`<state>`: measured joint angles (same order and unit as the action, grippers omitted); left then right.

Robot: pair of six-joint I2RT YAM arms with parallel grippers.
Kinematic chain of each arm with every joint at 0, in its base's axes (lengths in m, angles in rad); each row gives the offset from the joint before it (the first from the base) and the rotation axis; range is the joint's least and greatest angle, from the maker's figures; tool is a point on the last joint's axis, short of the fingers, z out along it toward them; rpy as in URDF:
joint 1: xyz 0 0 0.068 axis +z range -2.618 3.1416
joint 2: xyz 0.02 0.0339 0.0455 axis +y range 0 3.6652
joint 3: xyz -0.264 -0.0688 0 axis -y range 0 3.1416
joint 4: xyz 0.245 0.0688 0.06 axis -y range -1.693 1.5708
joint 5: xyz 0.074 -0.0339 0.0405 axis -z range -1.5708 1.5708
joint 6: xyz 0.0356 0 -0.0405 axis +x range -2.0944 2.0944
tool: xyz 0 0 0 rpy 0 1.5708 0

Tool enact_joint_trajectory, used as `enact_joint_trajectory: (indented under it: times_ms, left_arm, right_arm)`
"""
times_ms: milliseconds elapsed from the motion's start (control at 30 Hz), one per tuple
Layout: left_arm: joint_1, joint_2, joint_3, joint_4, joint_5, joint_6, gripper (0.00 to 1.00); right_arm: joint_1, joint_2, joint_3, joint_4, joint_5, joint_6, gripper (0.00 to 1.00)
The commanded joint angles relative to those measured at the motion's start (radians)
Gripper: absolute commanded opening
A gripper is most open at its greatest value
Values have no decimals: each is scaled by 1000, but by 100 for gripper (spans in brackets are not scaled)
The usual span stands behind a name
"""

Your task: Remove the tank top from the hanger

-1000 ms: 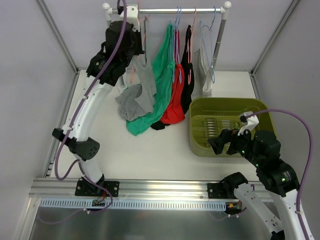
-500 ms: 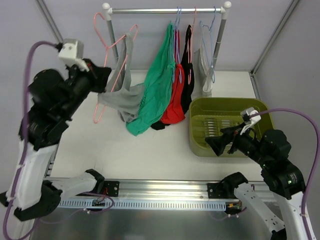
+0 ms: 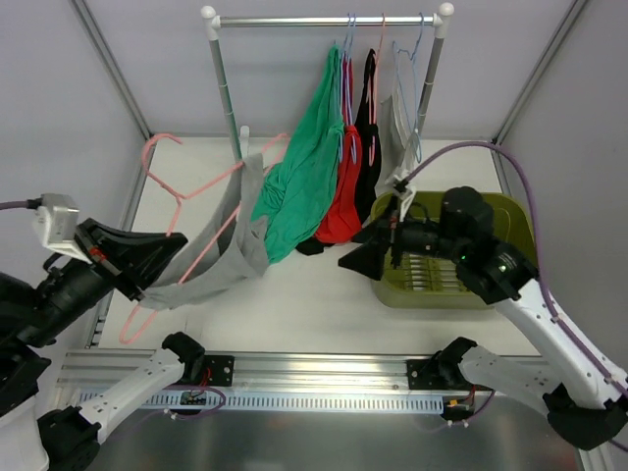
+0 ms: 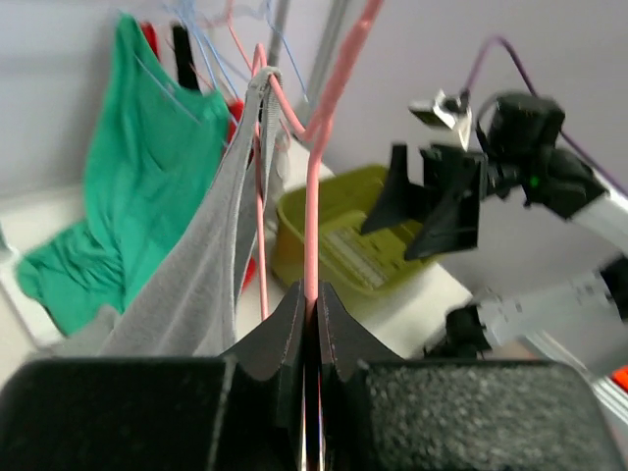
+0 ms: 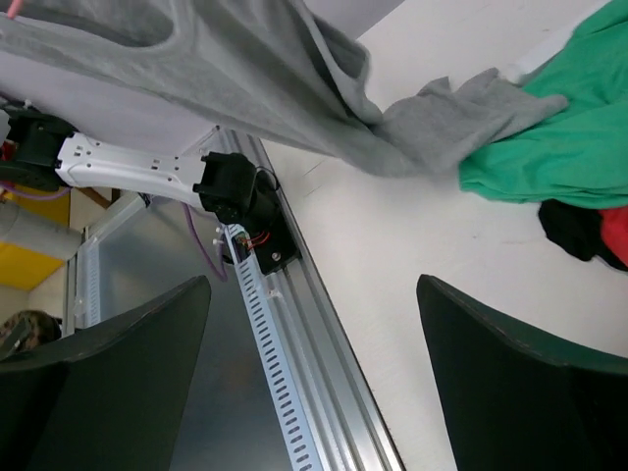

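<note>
Top external view: grey tank top (image 3: 224, 247) is seen hung on the pink hanger (image 4: 312, 226), which is pinched by the left claw (image 4: 309, 306), long axis 7-to-1 o'clock, at 9 o'clock from the spread, empty right claw (image 3: 355, 251).

One clothes rail (image 3: 324, 20) stands on one white table (image 3: 294, 294). Three tank tops hang from it: one green top (image 3: 309, 167), one red top (image 3: 343, 201) and one black top (image 3: 368, 147). One pale cloth (image 3: 395, 123) hangs beside them, its kind unclear. One gray tank top (image 3: 211, 265) sits on one pink hanger (image 4: 312, 211). There is one olive basket (image 3: 510, 211). Two robot arms carry one gripper each: the left gripper (image 4: 309, 299) and the right gripper (image 5: 314, 285).
</note>
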<state>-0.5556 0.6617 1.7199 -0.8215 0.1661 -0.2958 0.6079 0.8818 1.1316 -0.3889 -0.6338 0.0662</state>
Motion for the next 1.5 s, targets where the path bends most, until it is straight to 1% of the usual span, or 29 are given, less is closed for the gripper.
enact_joint_trajectory:
  times_ms: [0,33,67,100,133,200,233,333,500,567,600,633,700,733,800,833,867,1000,1100,1233,1333,1467]
  left_arm:
    - [0,-5,-123,-30,141,-63,0]
    - [2,-14,-149,-25,144,-71,0]
    - [2,-16,-189,-25,142,-77,0]
    - [0,-17,-206,-24,142,-97,0]
    - [0,-19,-221,-16,139,-104,0]
    - [0,-25,-266,1,142,-130,0]
    - [0,-25,-279,18,153,-135,0]
    - [2,-27,-315,35,177,-147,0]
    - [0,-40,-350,61,202,-157,0]
    - [2,-42,-358,62,210,-158,0]
    - [2,-42,-359,65,222,-160,0]
    - [0,-43,-361,67,225,-160,0]
    - [2,-45,-364,68,220,-158,0]
    - [2,-48,-365,68,216,-157,0]
    - [2,-53,-370,67,202,-152,0]
    - [2,-56,-373,68,197,-151,0]
    - [2,-56,-376,67,194,-149,0]
    - [2,-54,-394,65,174,-135,0]
    - [2,-54,-410,61,184,-121,0]
    - [0,-47,-410,58,252,-105,0]
    - [2,-43,-390,59,294,-98,0]
    - [2,-42,-342,59,309,-94,0]
  right_arm:
    - [183,67,94,102,144,-38,91]
    - [217,87,109,111,271,-39,89]
    - [275,103,109,151,334,-32,87]
    - [297,135,106,172,446,-26,86]
    - [318,150,100,215,492,-22,84]
    - [361,184,100,248,583,-19,82]
    - [380,222,111,266,597,-19,79]
    - [397,296,135,274,617,-16,77]
    - [412,379,178,281,657,4,73]
    - [414,404,184,297,652,10,67]
    - [414,411,189,304,645,14,62]
    - [414,416,191,311,645,18,49]
    - [414,421,191,315,648,20,33]
    - [414,418,189,317,654,24,20]
    - [412,401,174,318,680,27,12]
    - [412,393,168,318,690,26,2]
    - [414,385,160,318,703,23,0]
    - [400,330,125,299,798,17,0]
    - [313,281,108,236,842,32,0]
    - [207,284,103,199,838,38,0]
    - [164,305,114,179,818,20,0]
    - [148,353,111,171,760,9,0]
